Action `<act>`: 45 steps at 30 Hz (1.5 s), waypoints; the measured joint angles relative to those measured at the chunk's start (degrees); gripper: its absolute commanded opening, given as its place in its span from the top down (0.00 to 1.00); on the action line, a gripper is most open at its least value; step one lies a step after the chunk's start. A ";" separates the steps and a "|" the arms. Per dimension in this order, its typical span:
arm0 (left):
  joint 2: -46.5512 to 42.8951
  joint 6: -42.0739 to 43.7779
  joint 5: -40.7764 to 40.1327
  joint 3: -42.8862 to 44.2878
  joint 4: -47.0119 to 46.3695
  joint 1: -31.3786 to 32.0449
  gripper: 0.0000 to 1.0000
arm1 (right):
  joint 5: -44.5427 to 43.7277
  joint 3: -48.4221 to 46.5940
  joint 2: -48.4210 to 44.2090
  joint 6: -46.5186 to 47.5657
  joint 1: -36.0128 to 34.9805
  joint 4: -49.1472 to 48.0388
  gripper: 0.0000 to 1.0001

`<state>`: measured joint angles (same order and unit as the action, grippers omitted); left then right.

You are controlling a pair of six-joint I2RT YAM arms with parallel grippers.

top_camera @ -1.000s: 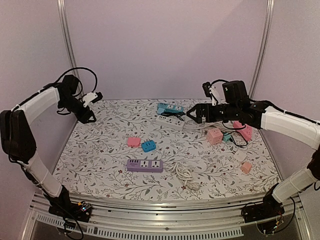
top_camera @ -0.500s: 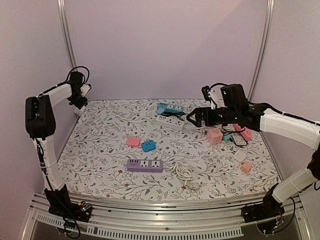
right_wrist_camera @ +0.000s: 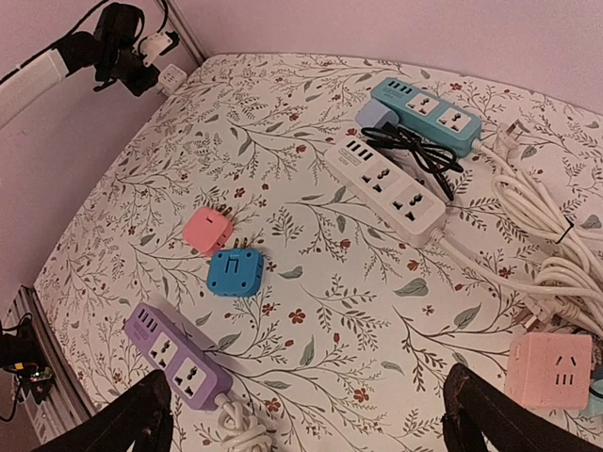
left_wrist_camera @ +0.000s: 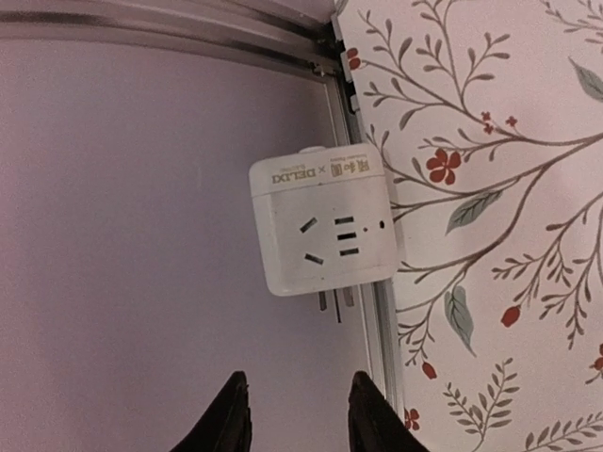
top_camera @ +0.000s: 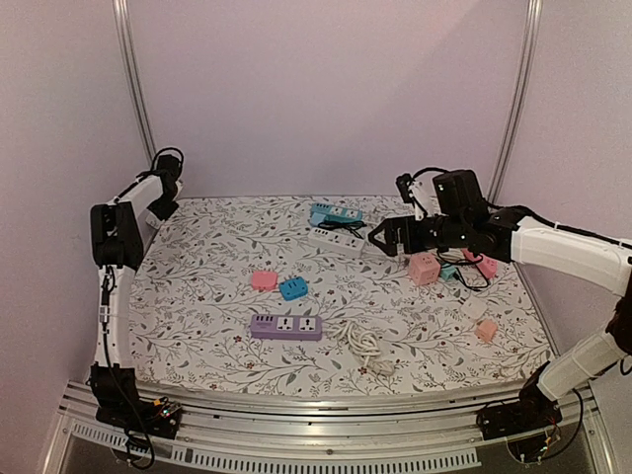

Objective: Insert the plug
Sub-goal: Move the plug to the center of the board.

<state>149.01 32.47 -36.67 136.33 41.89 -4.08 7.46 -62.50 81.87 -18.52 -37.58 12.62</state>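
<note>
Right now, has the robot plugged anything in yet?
Nothing looks done yet. Both claws are open and empty: the left claw hovers by a white adapter at the edge of the flowered mat, the right claw above the mat's right half. Grabbing a plug and pushing it into a socket remain.

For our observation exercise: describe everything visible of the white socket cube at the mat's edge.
The white socket cube looks like smooth plastic, corners rounded. Its top face shows slot openings and a printed brand line; three metal prongs stick out one side. It lies skewed over the edge of the floral mat. The open left pincer hangs short of it, not touching.
</note>
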 measured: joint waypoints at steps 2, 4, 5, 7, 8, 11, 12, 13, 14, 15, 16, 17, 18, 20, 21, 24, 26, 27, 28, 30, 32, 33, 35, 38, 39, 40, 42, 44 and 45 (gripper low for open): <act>1.57 0.17 -0.98 1.66 0.04 -0.26 0.65 | -0.04 0.00 0.42 0.28 -0.02 -0.26 0.01; 3.28 0.31 -1.62 3.15 0.04 -0.61 0.64 | -0.04 0.00 1.01 0.57 -0.02 -0.28 0.01; 3.96 0.37 -1.81 3.52 0.02 -0.81 0.64 | -0.04 0.02 1.36 0.61 -0.02 -0.26 0.01; 4.59 0.52 -2.03 3.48 0.39 -1.11 0.64 | -0.04 0.00 1.90 0.68 -0.02 -0.26 0.01; 4.70 0.52 -2.08 3.37 0.55 -1.20 0.64 | -0.02 0.02 2.08 0.72 -0.02 -0.24 0.01; 4.68 0.37 -1.90 3.10 0.74 -1.25 0.64 | -0.04 0.00 2.36 0.87 -0.04 -0.26 0.01; 4.68 0.17 -1.68 3.10 0.79 -1.25 0.64 | -0.04 0.00 2.45 0.94 -0.02 -0.31 0.01; 4.68 -0.22 -1.40 3.04 0.87 -1.25 0.64 | -0.02 0.00 2.54 0.98 -0.04 -0.33 0.01; 4.68 -0.81 -1.22 2.97 0.98 -1.22 0.64 | 0.02 0.00 2.64 1.05 -0.04 -0.39 0.01; 4.68 -1.44 -0.98 2.86 1.11 -1.22 0.64 | 0.09 0.00 2.82 1.07 -0.04 -0.44 0.01; 4.68 -2.21 -0.72 2.78 1.29 -1.20 0.64 | 0.15 0.00 2.95 1.07 -0.04 -0.48 0.01; 4.66 -3.30 -0.07 2.45 1.51 -1.16 0.64 | 0.26 0.00 3.15 1.07 -0.04 -0.52 0.01; 4.66 -4.13 0.33 2.25 1.77 -1.11 0.64 | 0.33 0.00 3.26 1.07 -0.04 -0.55 0.01; 4.57 -6.23 1.66 1.25 2.12 -1.05 0.64 | 0.39 0.00 3.34 1.07 -0.04 -0.55 0.01; 4.57 -6.99 2.01 0.96 2.36 -1.01 0.64 | 0.39 0.00 3.34 1.11 -0.04 -0.57 0.01; 4.57 -8.59 2.58 0.52 2.32 -0.92 0.64 | 0.39 0.00 3.34 1.57 -0.04 -0.61 0.01; 4.57 -8.96 2.58 0.52 1.66 -0.92 0.64 | 0.50 -0.09 3.34 1.84 -0.04 -0.57 0.01; 4.57 -9.03 2.58 0.52 1.14 -0.92 0.64 | 0.63 -0.17 3.34 1.88 -0.04 -0.61 0.01; 4.57 -9.01 2.54 0.52 0.72 -0.92 0.64 | 0.72 -0.39 3.34 1.88 -0.04 -0.55 0.01; 4.70 -8.87 2.19 0.52 -0.59 -0.94 0.64 | 0.87 -1.03 3.37 1.75 -0.04 -0.63 0.01; 4.85 -8.52 1.64 0.55 -2.25 -1.03 0.64 | 1.11 -1.64 3.41 1.36 -0.07 -0.66 0.01; 5.01 -8.37 1.44 0.63 -2.97 -1.16 0.64 | 1.25 -1.86 3.48 1.05 -0.11 -0.76 0.01; 5.57 -8.04 1.27 1.22 -4.17 -1.29 0.65 | 1.31 -2.03 3.69 0.68 -0.31 -0.96 0.01; 6.10 -7.34 1.38 1.36 -5.40 -1.46 0.65 | 1.46 -2.05 4.15 0.44 -0.59 -1.03 0.01; 6.25 -7.19 1.55 1.40 -5.68 -1.57 0.66 | 1.51 -2.10 4.35 0.37 -0.68 -1.01 0.01; 6.38 -7.02 1.70 1.40 -5.88 -1.66 0.66 | 1.51 -2.23 4.59 0.35 -0.72 -0.98 0.01; 6.62 -6.99 1.92 1.40 -6.14 -1.90 0.69 | 1.53 -2.71 5.14 0.35 -0.79 -1.01 0.01; 6.88 -7.23 2.32 1.40 -6.21 -2.27 0.70 | 1.57 -2.99 5.49 0.33 -0.79 -1.05 0.01; 7.04 -7.41 2.60 1.40 -6.25 -2.49 0.71 | 1.64 -3.04 5.64 0.33 -0.79 -1.05 0.01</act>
<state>156.05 25.06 -34.06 137.73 35.64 -6.57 9.10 -65.54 87.50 -18.20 -38.37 11.57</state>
